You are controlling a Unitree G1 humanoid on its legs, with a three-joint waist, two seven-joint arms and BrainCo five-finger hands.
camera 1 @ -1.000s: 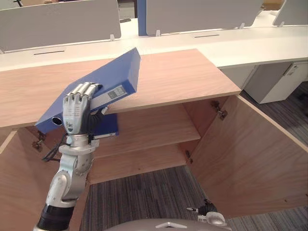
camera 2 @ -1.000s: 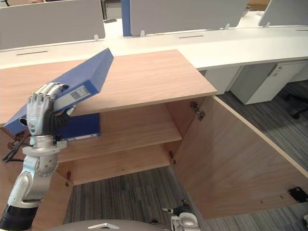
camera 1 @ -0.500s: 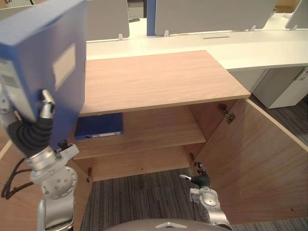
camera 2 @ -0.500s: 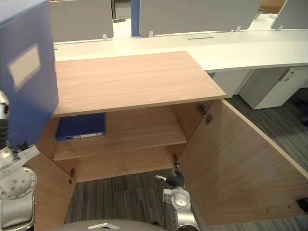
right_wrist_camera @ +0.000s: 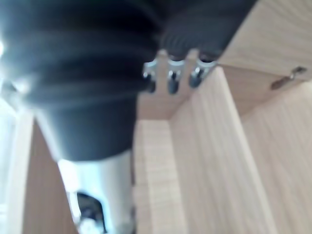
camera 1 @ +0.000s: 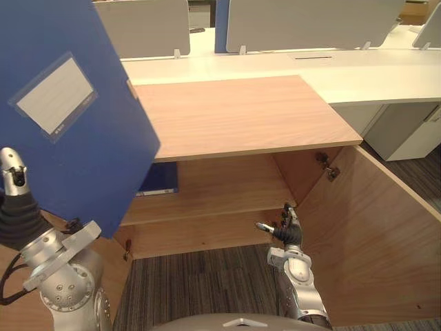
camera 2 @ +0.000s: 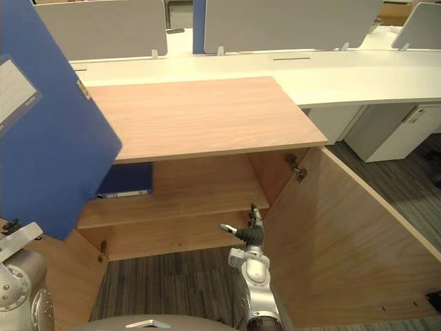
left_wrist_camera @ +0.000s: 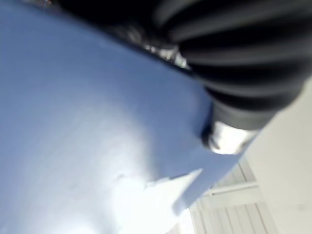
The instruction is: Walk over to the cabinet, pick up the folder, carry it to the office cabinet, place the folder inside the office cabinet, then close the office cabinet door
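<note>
left hand [camera 1: 14, 181] on tilted blue folder [camera 1: 77, 141]

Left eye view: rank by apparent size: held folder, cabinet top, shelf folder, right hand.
1. held folder, inflated by its nearness to the camera
2. cabinet top
3. shelf folder and right hand: alike; the shelf folder is partly hidden

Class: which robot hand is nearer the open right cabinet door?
Right. The right hand hovers beside the door, by its hinges; the left hand, across the cabinet, grips the blue folder.
</note>
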